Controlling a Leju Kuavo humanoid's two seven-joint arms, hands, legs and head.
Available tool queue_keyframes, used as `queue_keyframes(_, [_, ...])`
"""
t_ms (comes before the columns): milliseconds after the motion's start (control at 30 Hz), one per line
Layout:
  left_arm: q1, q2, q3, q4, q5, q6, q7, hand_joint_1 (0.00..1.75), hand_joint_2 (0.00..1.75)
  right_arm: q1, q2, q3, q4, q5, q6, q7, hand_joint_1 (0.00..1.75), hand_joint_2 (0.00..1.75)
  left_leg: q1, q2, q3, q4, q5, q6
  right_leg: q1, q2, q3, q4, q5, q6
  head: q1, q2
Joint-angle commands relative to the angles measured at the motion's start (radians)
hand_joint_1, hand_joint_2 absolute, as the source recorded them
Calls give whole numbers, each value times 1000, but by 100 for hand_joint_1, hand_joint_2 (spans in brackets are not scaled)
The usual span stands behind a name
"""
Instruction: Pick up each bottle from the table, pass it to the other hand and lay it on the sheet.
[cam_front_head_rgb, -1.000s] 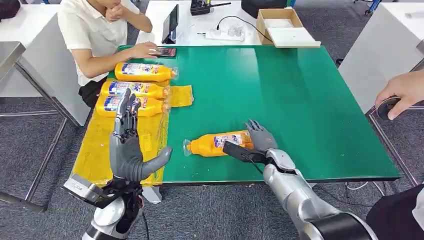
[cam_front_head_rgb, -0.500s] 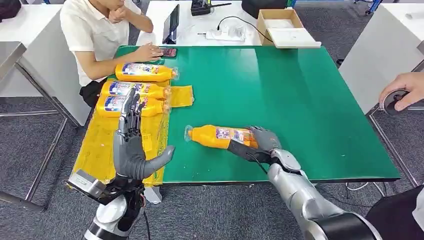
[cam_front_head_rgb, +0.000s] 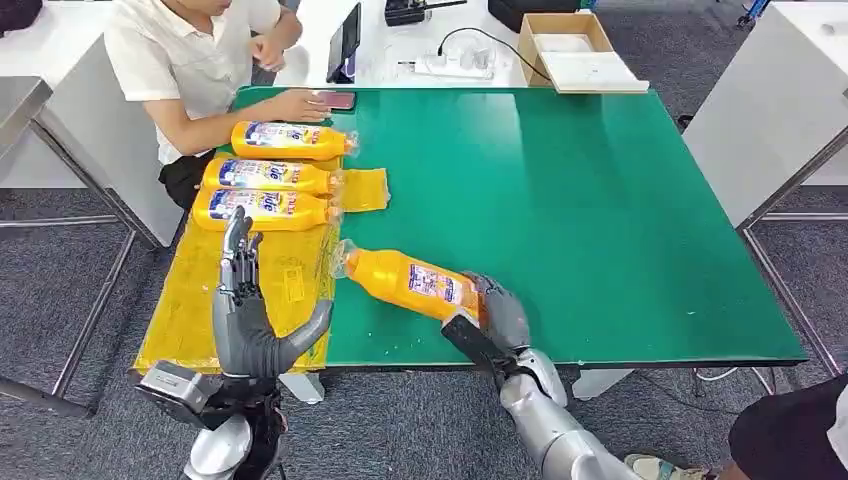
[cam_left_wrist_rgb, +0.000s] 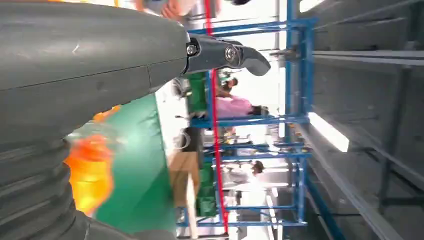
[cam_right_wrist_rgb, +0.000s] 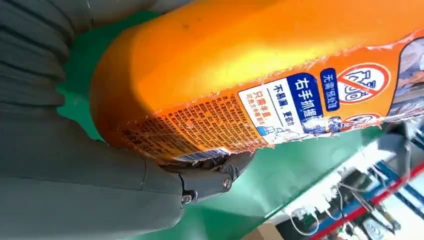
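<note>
We note two silver arms ending in grey hands. Left hand (cam_front_head_rgb: 250, 315): smooth grey palm shell, thick grey thumb, darker segmented fingers (cam_front_head_rgb: 238, 262). A boxy silver-and-black module sits at its wrist, with black cabling below. Right hand (cam_front_head_rgb: 490, 318): grey shell, a black bar along the wrist, rounded silver forearm segments. Up close we see a grey ribbed cover (cam_right_wrist_rgb: 30, 60), a dark metal thumb link and small screws (cam_left_wrist_rgb: 230, 53).

Between my left hand (cam_front_head_rgb: 245, 322) and the orange bottle (cam_front_head_rgb: 405, 282) my right hand (cam_front_head_rgb: 492, 318) grips, the yellow sheet (cam_front_head_rgb: 200, 300) lies bare. Beyond that bare stretch three bottles (cam_front_head_rgb: 265, 175) fill the sheet's far end, a seated person's hand (cam_front_head_rgb: 300, 103) just behind them.
</note>
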Motion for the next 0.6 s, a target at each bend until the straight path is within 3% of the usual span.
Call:
queue_keyframes(33, [103, -15, 40, 81, 138, -161, 61, 0, 175, 289, 71, 194, -617, -356, 46, -20, 175, 175, 1, 3, 4, -2, -3, -1, 1, 2, 3, -1, -2, -2, -1, 0])
queue_keyframes(300, [104, -14, 13, 71, 186, -271, 85, 0, 175, 287, 42, 321, -616, -392, 86, -35, 175, 175, 1, 2, 1, -1, -3, -2, 1, -1, 1, -2, -4, 0, 0, 0])
queue_keyframes(600, [97, -8, -6, 37, 252, -351, 86, 0, 175, 235, 25, 473, -509, -280, 43, -61, 175, 175, 1, 3, 0, -1, -3, -1, 1, 0, 0, -2, -3, 1, 0, 0])
